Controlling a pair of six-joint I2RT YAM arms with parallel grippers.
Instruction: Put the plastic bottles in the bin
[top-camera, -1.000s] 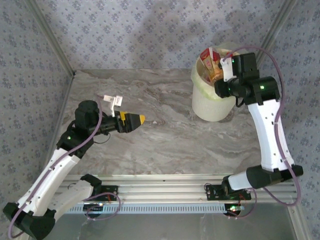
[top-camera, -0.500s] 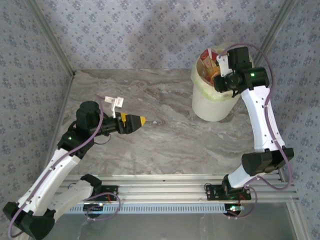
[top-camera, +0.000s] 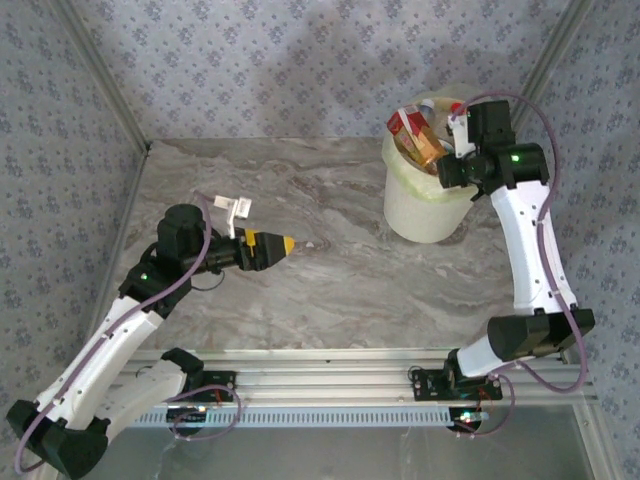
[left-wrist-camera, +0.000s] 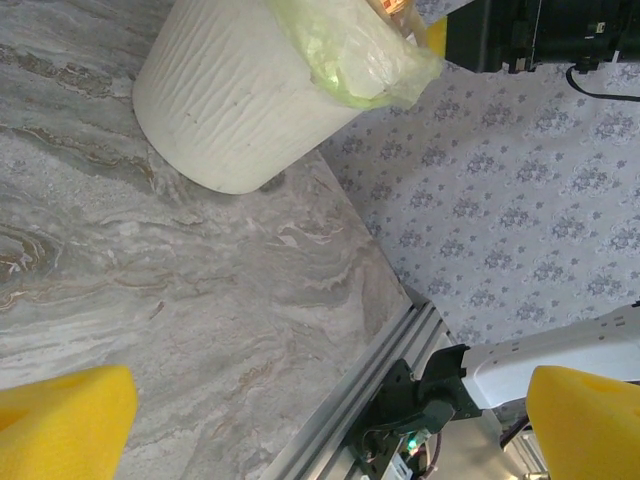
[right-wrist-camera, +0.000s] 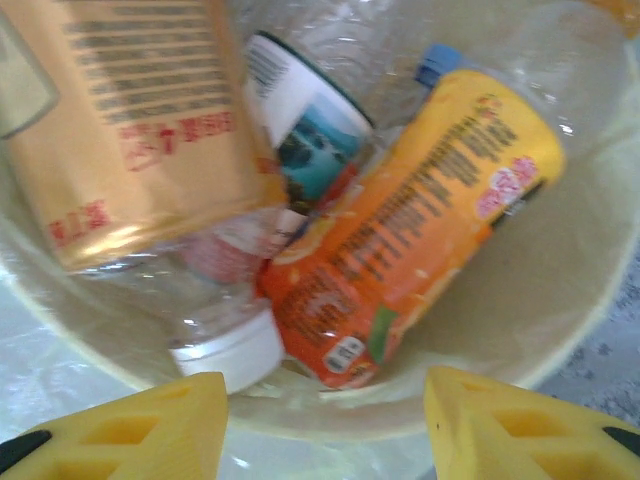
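Right hand (right-wrist-camera: 320, 410) over large round white plastic bin (top-camera: 425, 215), jaws just parted, empty. Orange-labelled plastic bottle (right-wrist-camera: 410, 220) lies inside: delivered.

The left arm (top-camera: 110, 340) and right arm (top-camera: 535, 250) both have glossy white shells between chunky black joints, each trailed by a looping purple cable (top-camera: 536, 111). Tiny green lights (top-camera: 513, 157) glow on joints well above the aluminium rail (top-camera: 320, 385). The left claw (top-camera: 283, 242) and right claw (right-wrist-camera: 322, 380) have blocky yellow fingers (right-wrist-camera: 150, 425).
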